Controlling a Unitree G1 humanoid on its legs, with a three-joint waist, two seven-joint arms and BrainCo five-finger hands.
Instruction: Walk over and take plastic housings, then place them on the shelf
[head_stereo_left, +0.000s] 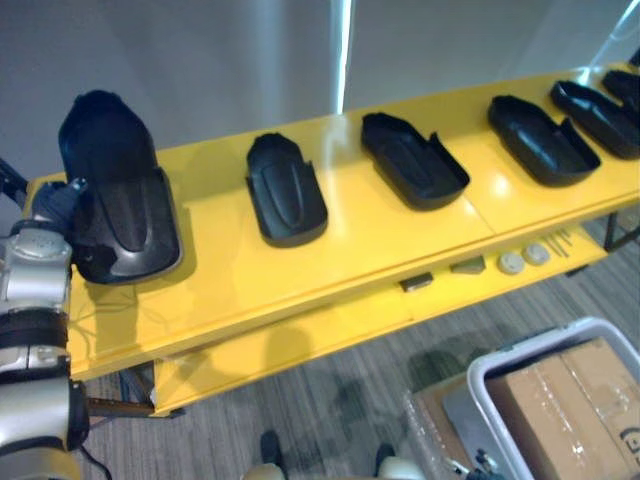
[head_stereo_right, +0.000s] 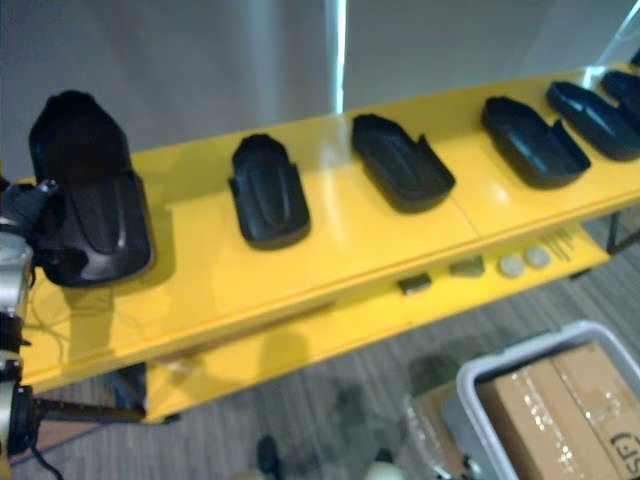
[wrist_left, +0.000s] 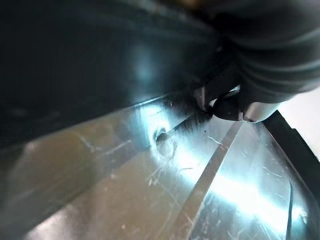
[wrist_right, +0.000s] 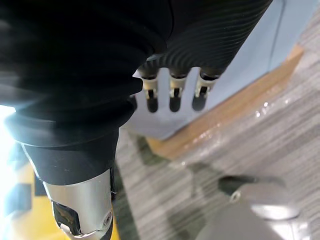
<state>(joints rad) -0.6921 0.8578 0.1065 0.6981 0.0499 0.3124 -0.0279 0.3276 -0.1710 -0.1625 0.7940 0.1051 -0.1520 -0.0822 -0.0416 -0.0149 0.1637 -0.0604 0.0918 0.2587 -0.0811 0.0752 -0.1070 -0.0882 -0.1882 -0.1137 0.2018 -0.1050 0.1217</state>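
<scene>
L hand (head_stereo_left: 55, 205) against end housing (head_stereo_left: 115, 190) on yellow shelf (head_stereo_left: 380, 250); grip can't tell. R hand (wrist_right: 172, 92) hangs empty, fingers straight, slightly apart; pale-blue bin side (wrist_right: 240, 60) just past fingertips.

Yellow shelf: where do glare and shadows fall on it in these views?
Left eye view: a light streak reflects on the yellow shelf beside the second housing; the leftmost housing throws a shadow beside it. Left wrist view: strong white glare on the scratched glossy surface.
</scene>
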